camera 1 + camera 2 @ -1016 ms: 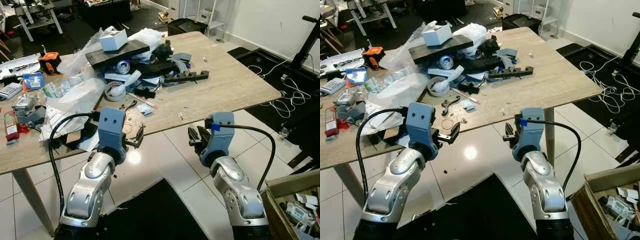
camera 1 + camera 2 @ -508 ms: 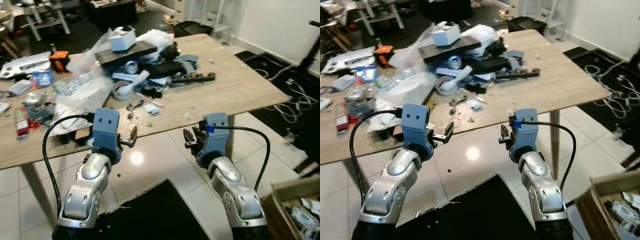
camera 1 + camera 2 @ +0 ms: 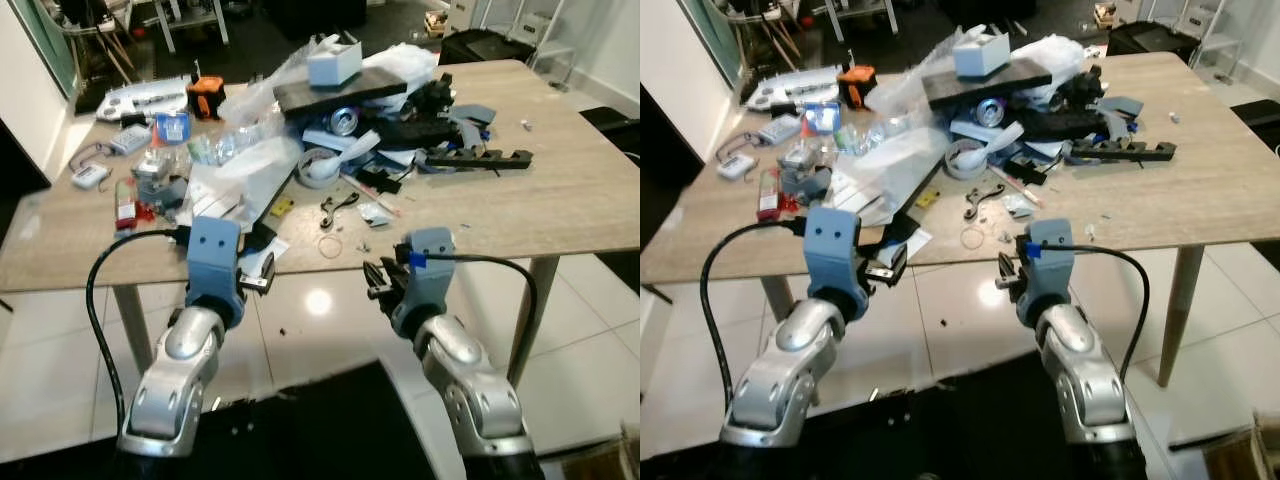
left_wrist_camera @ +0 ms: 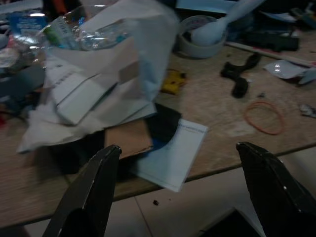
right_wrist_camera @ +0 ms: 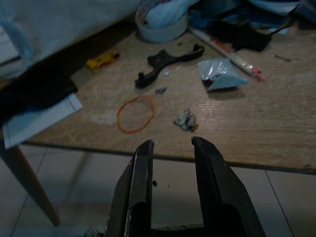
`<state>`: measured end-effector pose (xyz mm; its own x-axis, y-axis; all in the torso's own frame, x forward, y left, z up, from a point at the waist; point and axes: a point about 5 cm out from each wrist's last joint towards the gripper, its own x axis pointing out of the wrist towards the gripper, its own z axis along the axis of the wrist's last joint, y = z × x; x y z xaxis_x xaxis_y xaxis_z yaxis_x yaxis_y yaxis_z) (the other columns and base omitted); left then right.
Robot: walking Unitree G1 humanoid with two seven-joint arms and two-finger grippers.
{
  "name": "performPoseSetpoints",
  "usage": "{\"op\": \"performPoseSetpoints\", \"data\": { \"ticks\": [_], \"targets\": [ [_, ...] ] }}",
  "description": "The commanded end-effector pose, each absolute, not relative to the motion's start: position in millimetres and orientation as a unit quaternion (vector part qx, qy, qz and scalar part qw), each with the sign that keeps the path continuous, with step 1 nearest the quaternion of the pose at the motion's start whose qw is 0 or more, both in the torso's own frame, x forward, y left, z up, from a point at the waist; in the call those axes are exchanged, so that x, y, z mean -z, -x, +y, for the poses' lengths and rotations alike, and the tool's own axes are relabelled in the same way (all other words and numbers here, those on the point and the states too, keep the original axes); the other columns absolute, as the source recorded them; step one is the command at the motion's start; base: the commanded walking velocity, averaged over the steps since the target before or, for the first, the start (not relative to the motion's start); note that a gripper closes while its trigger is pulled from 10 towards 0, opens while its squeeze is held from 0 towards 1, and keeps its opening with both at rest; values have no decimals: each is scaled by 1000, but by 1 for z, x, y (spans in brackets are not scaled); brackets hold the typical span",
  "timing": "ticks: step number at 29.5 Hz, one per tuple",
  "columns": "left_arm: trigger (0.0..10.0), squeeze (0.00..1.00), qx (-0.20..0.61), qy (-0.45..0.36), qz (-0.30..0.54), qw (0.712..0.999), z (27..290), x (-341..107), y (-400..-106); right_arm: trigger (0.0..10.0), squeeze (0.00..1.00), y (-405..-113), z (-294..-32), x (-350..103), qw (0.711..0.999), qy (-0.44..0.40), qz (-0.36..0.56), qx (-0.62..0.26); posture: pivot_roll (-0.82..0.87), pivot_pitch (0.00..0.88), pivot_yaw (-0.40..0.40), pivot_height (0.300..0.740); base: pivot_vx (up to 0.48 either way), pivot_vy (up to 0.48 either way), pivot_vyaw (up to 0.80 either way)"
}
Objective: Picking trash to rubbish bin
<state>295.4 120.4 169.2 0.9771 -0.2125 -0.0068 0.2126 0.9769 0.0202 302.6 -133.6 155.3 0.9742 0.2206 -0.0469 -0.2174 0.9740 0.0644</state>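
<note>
Camera has swung left along the cluttered table (image 3: 560, 215) over the last second (bin now only just in frame), left gripper (image 4: 177, 190) wide apart, right gripper (image 5: 170, 163) narrowly parted, both empty, facing the crumpled scrap (image 5: 185, 119) near the edge.

Left gripper (image 4: 180, 185): raised forward, fingers spread wide.
Right gripper (image 5: 170, 148): raised forward, fingers parallel with a narrow gap.

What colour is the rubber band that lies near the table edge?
The rubber band is orange. It shows best in the right wrist view, beyond the right gripper.
</note>
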Motion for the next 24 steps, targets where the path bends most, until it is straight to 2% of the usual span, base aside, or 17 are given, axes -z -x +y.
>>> {"op": "performPoseSetpoints", "data": {
  "ticks": [1,10,15,24],
  "targets": [
    [10000,0,101,-16,5,995,122,-167,-295,10000,0,-302,-136,-151,993,-42,34,-101,13,107,68,740,0,0,0],
    [10000,0,104,-8,6,995,120,-168,-296,10000,0,-303,-143,-151,994,-38,36,-93,6,105,57,740,0,0,0],
    [10000,0,120,24,-9,992,114,-173,-296,10000,0,-304,-144,-154,995,-37,29,-91,0,102,57,740,0,0,0],
    [10000,0,117,37,-22,992,115,-178,-299,10000,0,-307,-144,-162,995,-34,12,-90,-9,91,56,740,346,0,0]
  ]
}}
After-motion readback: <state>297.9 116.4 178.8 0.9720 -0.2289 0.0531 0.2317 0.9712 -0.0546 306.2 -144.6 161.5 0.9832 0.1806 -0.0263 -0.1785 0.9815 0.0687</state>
